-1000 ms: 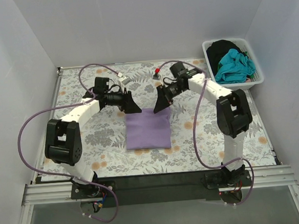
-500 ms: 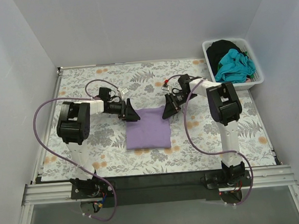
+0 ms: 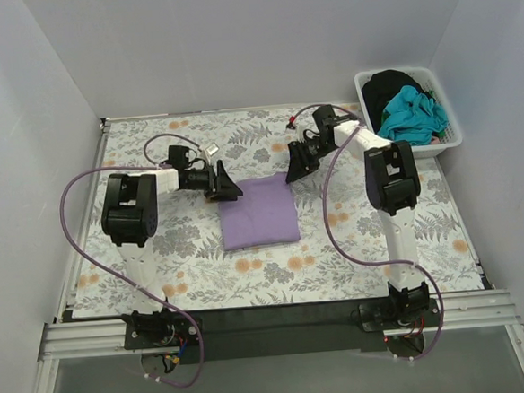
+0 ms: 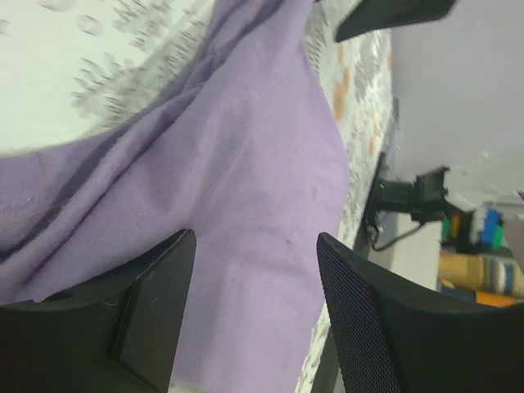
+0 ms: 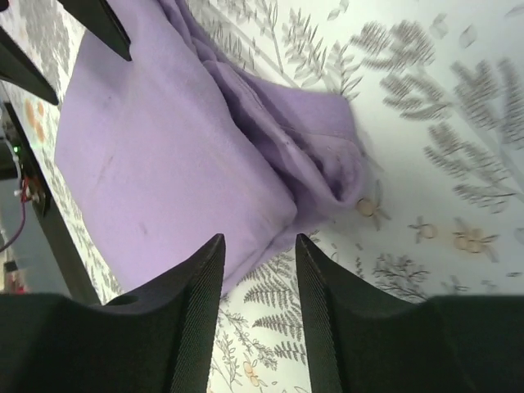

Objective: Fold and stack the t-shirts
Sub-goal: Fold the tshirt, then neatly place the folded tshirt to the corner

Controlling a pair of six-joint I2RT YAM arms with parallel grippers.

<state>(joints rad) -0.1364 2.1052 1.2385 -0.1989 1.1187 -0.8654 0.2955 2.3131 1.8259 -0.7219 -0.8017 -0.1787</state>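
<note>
A lavender-purple t-shirt [image 3: 257,212] lies folded into a rectangle on the floral table covering [image 3: 158,258]. My left gripper [image 3: 225,188] is open at the shirt's far left corner, low over it. In the left wrist view the purple cloth [image 4: 246,164] fills the space under the open jaws of that gripper [image 4: 255,246]. My right gripper [image 3: 294,169] is open at the far right corner. In the right wrist view its open jaws [image 5: 258,246] stand over the shirt's edge [image 5: 180,147] and the floral cloth. Neither holds anything.
A white basket [image 3: 453,138] at the back right holds a teal garment [image 3: 409,116] and a black garment [image 3: 387,87]. Purple cables loop from both arms over the table's sides. White walls close in the left, back and right.
Both arms came down to the shirt's far edge. The shirt has since slid toward the far side and turned slightly, and both grippers moved back with it.
</note>
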